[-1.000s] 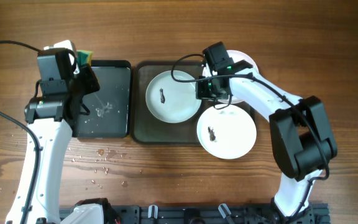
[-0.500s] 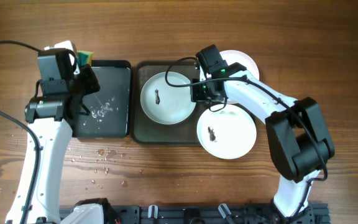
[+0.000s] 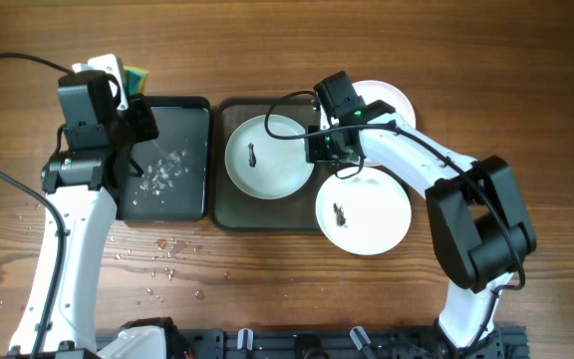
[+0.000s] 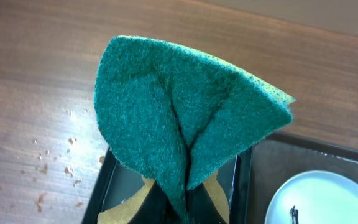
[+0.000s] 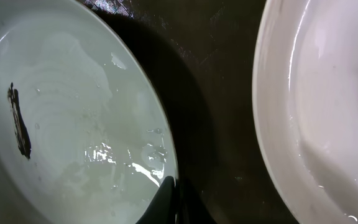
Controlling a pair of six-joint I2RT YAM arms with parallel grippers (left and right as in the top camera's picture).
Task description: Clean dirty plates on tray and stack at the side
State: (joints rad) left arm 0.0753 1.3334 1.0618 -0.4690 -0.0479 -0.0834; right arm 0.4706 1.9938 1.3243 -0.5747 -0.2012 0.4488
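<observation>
In the overhead view a white plate (image 3: 270, 157) with a black smear lies on the dark grey-green tray (image 3: 229, 207). My right gripper (image 3: 317, 150) is shut on its right rim; in the right wrist view the gripper (image 5: 168, 198) pinches the edge of that plate (image 5: 73, 118). A second smeared plate (image 3: 364, 214) overlaps the tray's right front corner. The third plate (image 3: 385, 98) sits behind my right arm. My left gripper (image 3: 133, 103) hovers over the back left of the black tray, shut on a folded green sponge (image 4: 185, 118).
A smaller glossy black tray (image 3: 182, 125) with water splashes sits left of the grey-green tray. Droplets and specks (image 3: 162, 257) dot the wooden table in front of it. A black rail runs along the front edge.
My right gripper dragged the smeared plate a little left across the tray, then held still. My left arm shifted slightly toward the back with the sponge.
</observation>
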